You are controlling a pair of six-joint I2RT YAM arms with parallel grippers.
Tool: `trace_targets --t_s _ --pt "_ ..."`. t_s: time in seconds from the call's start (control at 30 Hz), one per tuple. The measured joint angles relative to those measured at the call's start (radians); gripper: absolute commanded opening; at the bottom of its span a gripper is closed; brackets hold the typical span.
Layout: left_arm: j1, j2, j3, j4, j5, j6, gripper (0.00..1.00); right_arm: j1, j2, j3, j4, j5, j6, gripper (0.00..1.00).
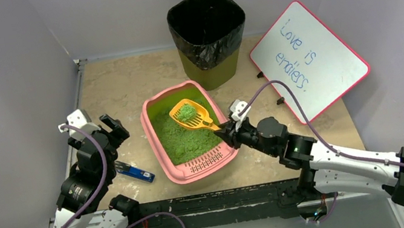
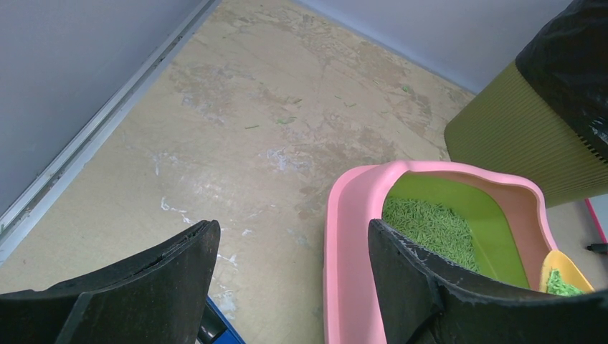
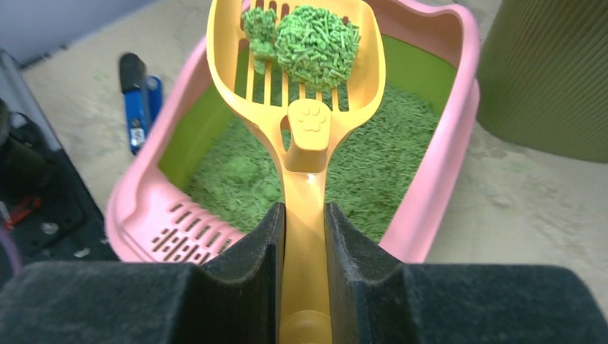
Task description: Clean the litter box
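The right gripper (image 3: pixel 304 215) is pinched on the handle of a slotted orange plastic scoop (image 3: pixel 310 125). Its clump of green pellets (image 3: pixel 315 46) sits just ahead, over the shallow pink plastic litter box (image 3: pixel 448 136). The left gripper (image 2: pixel 292 231) stands spread and empty, the box just right of it and a blue object (image 3: pixel 136 107), perhaps a marker, close by.
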Motion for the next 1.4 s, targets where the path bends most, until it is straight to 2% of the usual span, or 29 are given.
trace_targets --t_s 0.13,0.3,0.4,0.5,0.6,0.77,1.03,1.23,1.4 --pt "0.000 0.000 0.000 0.000 0.003 0.000 0.75 0.000 -0.036 -0.084 0.107 -0.040 0.129 0.00" --pt "0.000 -0.008 0.000 0.000 0.003 0.000 0.76 0.000 0.056 -0.036 0.114 -0.072 0.234 0.00" --pt "0.000 -0.006 0.000 0.000 0.005 0.000 0.76 0.000 0.109 -0.014 0.148 -0.076 0.273 0.00" --pt "0.000 0.001 0.000 -0.001 0.008 0.000 0.76 0.000 0.141 -0.050 0.251 -0.094 0.262 0.00" --pt "0.000 0.004 0.000 0.000 0.011 0.000 0.76 0.000 0.157 -0.101 0.353 -0.098 0.171 0.00" --pt "0.000 0.003 0.000 0.000 0.012 0.000 0.76 0.000 0.149 -0.123 0.458 -0.125 -0.112 0.00" --pt "0.000 0.003 0.000 0.000 0.013 0.000 0.76 -0.001 0.043 -0.151 0.558 -0.153 -0.510 0.00" --pt "0.000 0.008 0.000 0.000 0.014 0.000 0.76 -0.001 0.019 -0.151 0.571 -0.146 -0.698 0.00" --pt "0.000 0.010 0.000 0.000 0.014 0.000 0.77 -0.001 0.034 -0.129 0.512 -0.134 -0.739 0.00"
